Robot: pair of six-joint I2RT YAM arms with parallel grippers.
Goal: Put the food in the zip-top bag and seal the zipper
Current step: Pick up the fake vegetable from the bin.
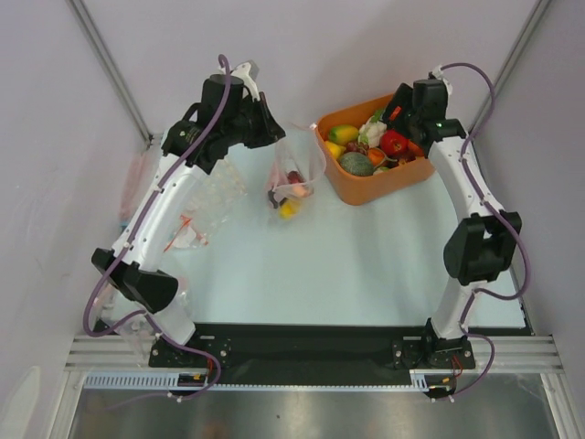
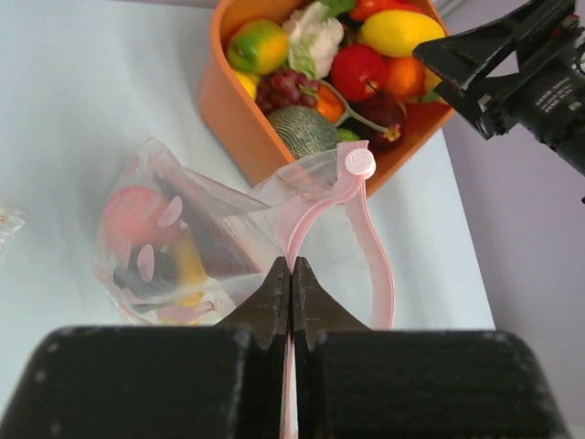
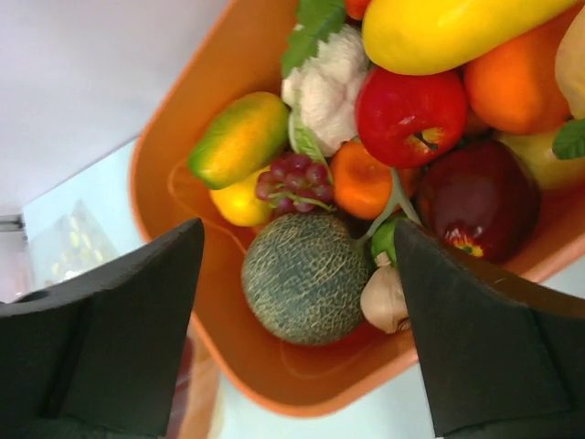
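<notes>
- Mounting rail (image 1: 311, 352), top view: carries both arm bases at the near table edge.
- Left arm (image 1: 174, 197): elbow low and outboard, forearm climbing to far centre-left. The left gripper (image 1: 276, 133) is at the mouth of the zip-top bag (image 1: 297, 174), which lies just left of the orange tub (image 1: 366, 190).
- Right arm (image 1: 466, 183): arched up the right side, with the right gripper (image 1: 395, 114) over the tub.
- Left wrist view: jaws pressed together on the zipper (image 2: 379, 265). Red and yellow food (image 2: 137, 215) shows inside the bag.
- Right wrist view: fingers (image 3: 119, 320) spread wide and holding nothing, above a melon (image 3: 306, 279).
</notes>
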